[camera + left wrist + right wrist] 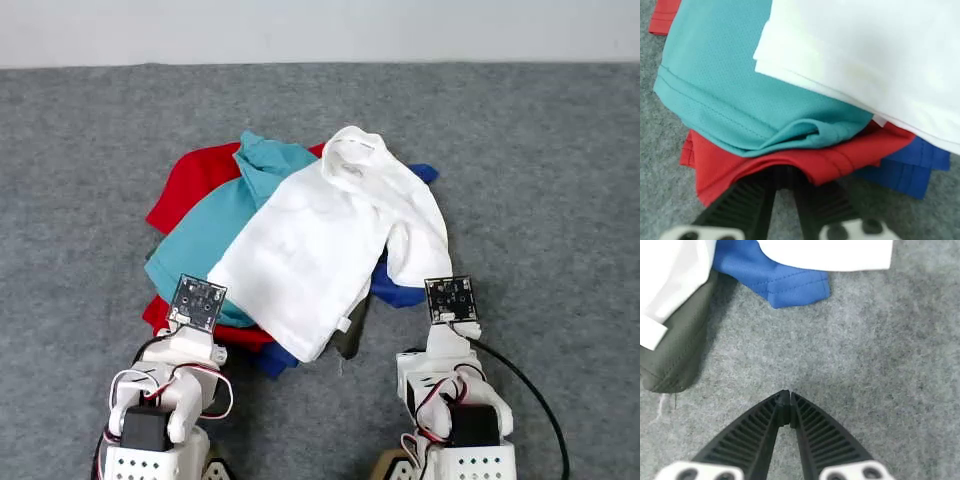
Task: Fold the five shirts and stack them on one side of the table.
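So far nothing is folded: all five shirts lie in one loose heap about the middle of the table (pixel 90 130), nearer the edge where the arms stand, so by my judgement the task is at its very first step, choosing and freeing one shirt.

The left arm (pixel 165 400) sits at that near edge, towards the left corner. The left jaws are drawn together, their tips right at the hem of the red shirt (pixel 195 180); whether any cloth is pinched between them I cannot tell. The red shirt is at the bottom of the heap on its left side, with the teal shirt (pixel 215 225) spread over it. The white shirt (pixel 320 235) lies on top of everything, slantwise, collar towards the far edge and hem towards the near one. A dark shirt (pixel 352 335) peeps out under its near corner, and the blue shirt (pixel 395 290) shows beneath its right sleeve.

The right arm (pixel 450 400) stands just beside the heap's right side. The right jaws are closed tip to tip, holding nothing, over bare table near the blue hem.

Next, I think, the white shirt should go first since nothing covers it. That calls for both jaws to open, take it at two well-separated points, and draw it onto open table to lie flat.
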